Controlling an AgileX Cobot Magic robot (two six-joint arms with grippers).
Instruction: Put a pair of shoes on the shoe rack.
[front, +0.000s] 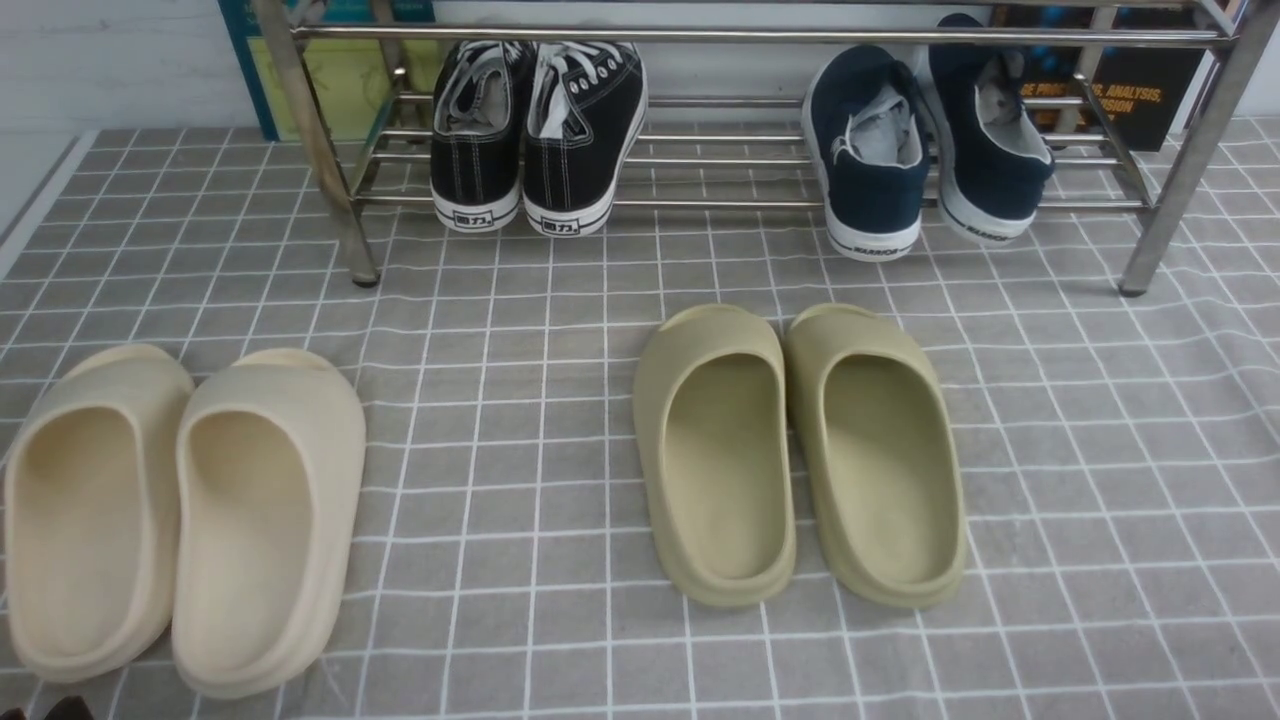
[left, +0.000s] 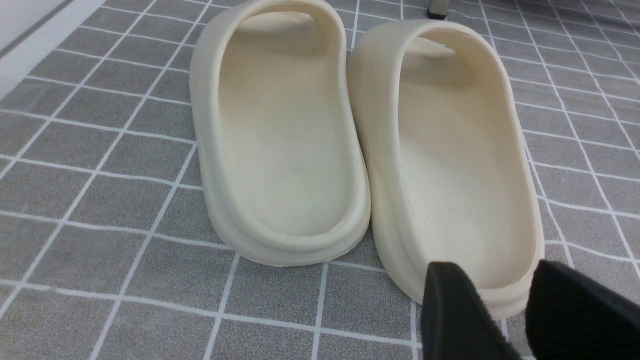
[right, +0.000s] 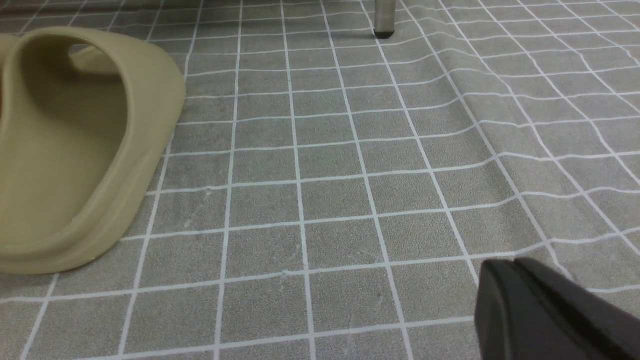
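Navy pair of shoes (front: 925, 140) sits on the shoe rack (front: 760, 35), right half of the lower shelf, heels toward the near side, toes pointing far. Left navy shoe (front: 868, 150) has its white heel hanging past the front bar, down close to the cloth; cannot tell if it touches. Right navy shoe (front: 985, 130) sits a bit farther back, angled slightly, just beside its mate. Grey lining visible in both openings.

On the same shelf, left half: black lace-up sneakers (front: 538, 130) with white laces, side by side, heels near, well apart from the navy pair.

Rack legs stand on a grey checked cloth (front: 500, 400) with white grid lines; cloth is wrinkled on the right side.

On the cloth in front of the rack: olive foam slides (front: 800, 450), centre-right, touching each other, openings facing near. Cream foam slides (front: 185, 510) at near left, also side by side.

Left gripper (left: 500, 310) seen only in its wrist view: black fingers spread apart, nothing between them, held well above the cloth, on the near side of the cream slides (left: 450, 160). Right gripper (right: 520, 300) seen only in its wrist view: fingers pressed together, holding nothing, above bare cloth to the right of one olive slide (right: 75, 150), a rack foot (right: 384, 20) far ahead.
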